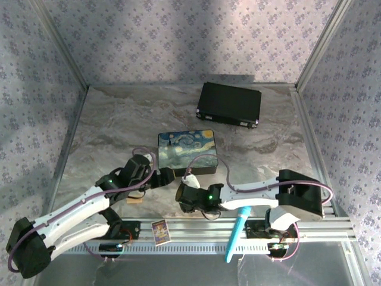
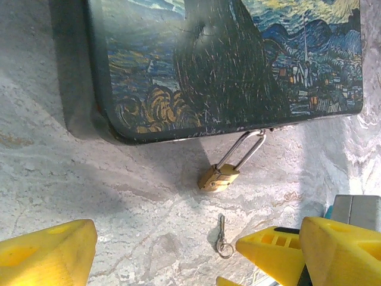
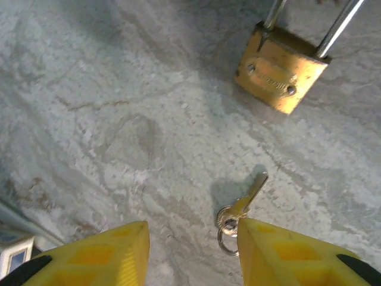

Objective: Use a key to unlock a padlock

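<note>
Two claws sit low over the marble table (image 1: 119,119), and we see both with fingers apart, clamped on nothing. Just ahead of the right claw (image 3: 190,238) lies the key (image 3: 243,202), its ring touching one yellow fingertip (image 3: 256,238). The padlock (image 3: 280,71) lies further ahead of that claw, brass body down on the table. From the left claw (image 2: 164,238) we find the padlock straight ahead, past the key, its shackle hooked through the clasp of the painted tin (image 2: 238,59) beyond.
</note>
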